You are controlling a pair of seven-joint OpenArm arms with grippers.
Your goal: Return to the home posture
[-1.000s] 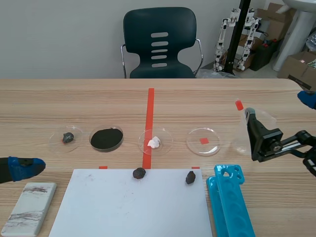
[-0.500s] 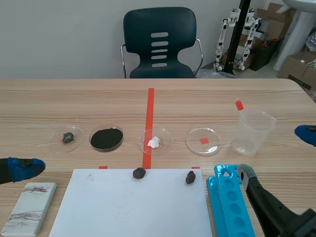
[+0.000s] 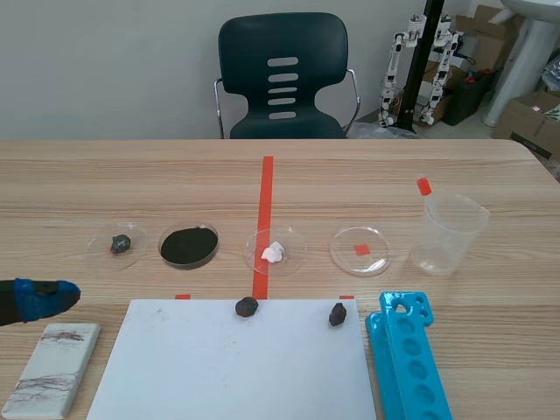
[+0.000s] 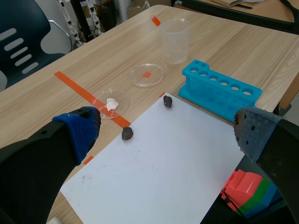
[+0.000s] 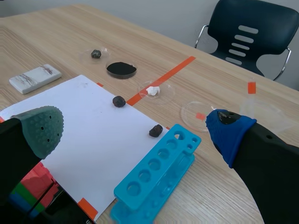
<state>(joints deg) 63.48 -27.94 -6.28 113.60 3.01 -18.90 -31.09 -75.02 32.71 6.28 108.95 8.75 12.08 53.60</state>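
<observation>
1. Left gripper (image 4: 167, 132): fingers spread wide with nothing between them, low at the tabletop's (image 3: 131, 175) 8 o'clock edge (12 o'clock being away from the robot). Right gripper (image 5: 135, 128): also spread wide and empty, on the 5 o'clock side, outside the scene view.
2. Chair (image 3: 282, 74): dark, beyond the tabletop at 12 o'clock.
3. Paper (image 3: 227, 363): a white sheet lying flat at 6 o'clock.
4. Rack (image 3: 407, 359): bright blue with a row of round holes, just beside the paper at its 3 o'clock.
5. Block (image 3: 52, 367): pale and marbled, at the paper's 9 o'clock.
6. Cup (image 3: 448, 234): clear, upright, at 12 o'clock of the rack.
7. Dishes (image 3: 360, 250): four clear ones in a row across the middle, at the cup's 9 o'clock.
8. Lumps (image 3: 247, 306): two small dark ones on the paper's 12 o'clock edge, well apart.
</observation>
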